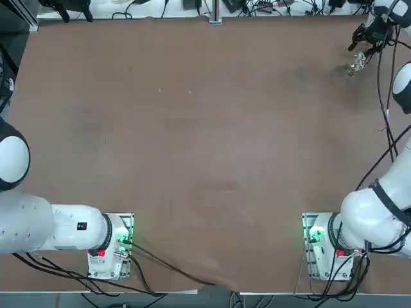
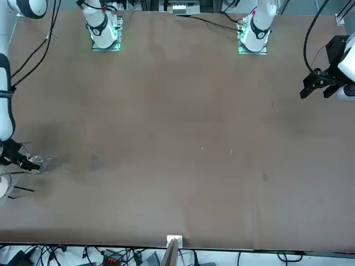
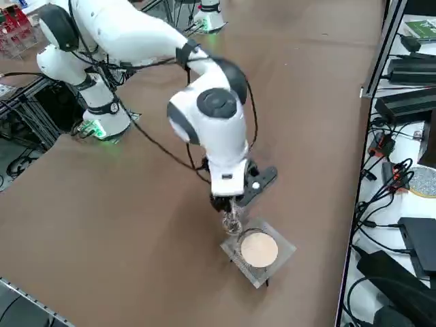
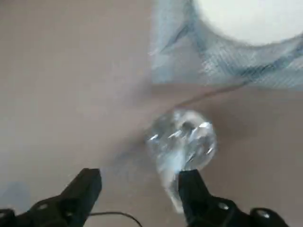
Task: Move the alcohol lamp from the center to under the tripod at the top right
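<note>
While the right gripper [image 4: 139, 191] gapes, the alcohol lamp [image 4: 182, 142] sits beside the tripod [image 3: 257, 250].

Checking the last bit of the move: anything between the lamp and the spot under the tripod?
Nothing visible. The alcohol lamp sits just beside the tripod, with only bare table between them. The right claw is open at the lamp. One thin tripod leg runs close by, so the entry is narrow.
</note>
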Available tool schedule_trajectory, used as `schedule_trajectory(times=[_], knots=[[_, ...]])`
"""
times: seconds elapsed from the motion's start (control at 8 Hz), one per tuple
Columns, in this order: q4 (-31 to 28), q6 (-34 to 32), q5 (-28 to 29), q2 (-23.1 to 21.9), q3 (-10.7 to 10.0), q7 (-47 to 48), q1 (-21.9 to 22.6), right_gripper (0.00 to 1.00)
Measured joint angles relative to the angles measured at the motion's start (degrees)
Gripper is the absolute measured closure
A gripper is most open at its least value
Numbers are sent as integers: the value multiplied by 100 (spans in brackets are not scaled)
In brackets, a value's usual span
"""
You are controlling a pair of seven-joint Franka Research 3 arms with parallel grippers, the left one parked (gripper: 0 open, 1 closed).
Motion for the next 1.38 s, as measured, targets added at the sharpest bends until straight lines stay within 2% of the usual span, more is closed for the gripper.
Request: schedule_trajectory(times=[0.25, 0.5, 0.62, 0.75, 0.88, 1.0, 1.38], knots=[[-182, -718, -12, -505, -2, 84, 177, 1], [-937, -702, -15, -839, -43, 99, 149, 4], [-1315, -502, -13, -894, -54, 99, 116, 14], [-1611, -179, -13, -891, -56, 102, 90, 20], [-1801, 128, -13, -860, -60, 109, 61, 34], [-1882, 332, -12, -815, -62, 205, 27, 36], [-1895, 977, -14, -664, -54, 1122, 41, 55]])
